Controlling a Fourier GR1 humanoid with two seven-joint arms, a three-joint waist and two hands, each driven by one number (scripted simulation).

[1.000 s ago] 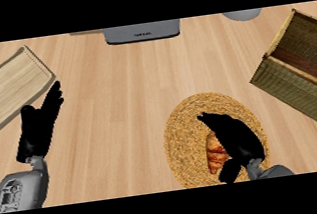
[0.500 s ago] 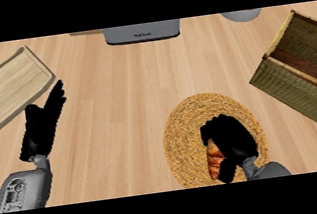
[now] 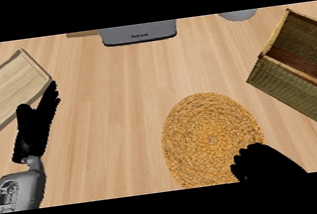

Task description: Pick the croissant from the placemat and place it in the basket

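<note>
Partly cut off at the lower edge, right hand [image 3: 264, 161] over the round woven placemat [image 3: 208, 131], fingers curled, croissant hidden from view, basket [image 3: 299, 73] at right, left hand [image 3: 36, 126] resting, fingers straight, on the tabletop [image 3: 129, 87].

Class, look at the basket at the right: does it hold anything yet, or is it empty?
As far as it shows, empty: the basket shows only its dark inner wall, no croissant; its floor is partly hidden. The right hand is curled over the placemat's edge.

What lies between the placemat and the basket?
Only bare wooden counter in the head view: the placemat and basket sit apart, with nothing between them.
</note>
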